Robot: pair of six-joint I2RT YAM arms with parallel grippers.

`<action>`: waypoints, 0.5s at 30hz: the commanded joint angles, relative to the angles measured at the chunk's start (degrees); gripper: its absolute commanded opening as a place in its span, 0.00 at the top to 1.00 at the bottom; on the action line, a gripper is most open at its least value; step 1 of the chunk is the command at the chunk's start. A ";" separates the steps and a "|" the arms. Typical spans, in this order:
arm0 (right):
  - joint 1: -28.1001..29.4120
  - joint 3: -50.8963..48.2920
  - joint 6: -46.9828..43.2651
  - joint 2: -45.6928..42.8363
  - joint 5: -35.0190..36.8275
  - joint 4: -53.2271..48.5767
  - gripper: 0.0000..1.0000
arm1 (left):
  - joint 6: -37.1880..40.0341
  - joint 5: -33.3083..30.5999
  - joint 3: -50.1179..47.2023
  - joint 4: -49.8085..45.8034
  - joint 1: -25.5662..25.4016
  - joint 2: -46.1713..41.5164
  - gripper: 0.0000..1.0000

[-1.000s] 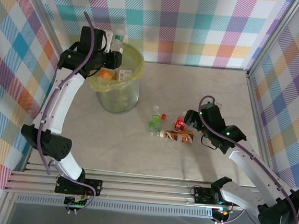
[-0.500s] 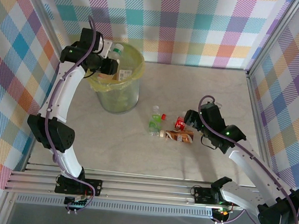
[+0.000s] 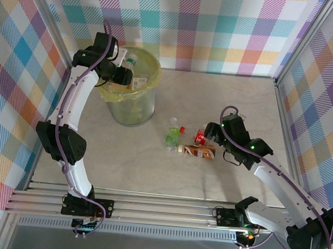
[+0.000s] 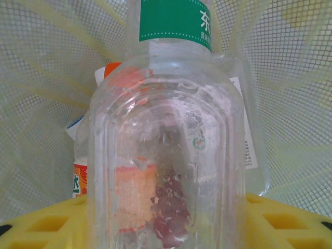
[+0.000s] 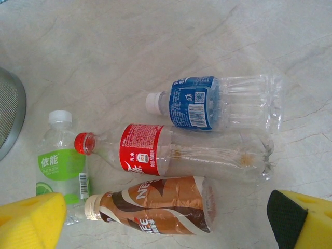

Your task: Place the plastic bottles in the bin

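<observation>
Right gripper (image 3: 212,134) above loose plastic bottles (image 5: 171,155), left gripper (image 3: 125,74) at the bin (image 3: 153,71).
Nearer, the right gripper's pads are spread wide over four bottles crowded on the tabletop (image 3: 227,100); closing could roll a neighbour away. Farther, a green-label bottle (image 4: 166,129) sits between the left gripper's pads over the bin's mouth, near its rim; whether they pinch it cannot be told, and it could snag there.
</observation>
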 commanded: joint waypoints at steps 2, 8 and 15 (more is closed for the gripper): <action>-0.21 1.78 -0.91 0.41 -0.90 0.63 0.00 | -0.32 -0.79 2.20 -0.48 0.36 0.15 0.35; -0.29 2.12 -1.28 1.11 -1.79 0.69 0.00 | -1.67 -0.72 2.52 0.50 0.38 -0.27 0.20; -0.28 2.48 -1.53 1.90 -2.09 0.59 0.00 | -4.43 -0.36 2.52 2.56 0.35 -1.62 0.16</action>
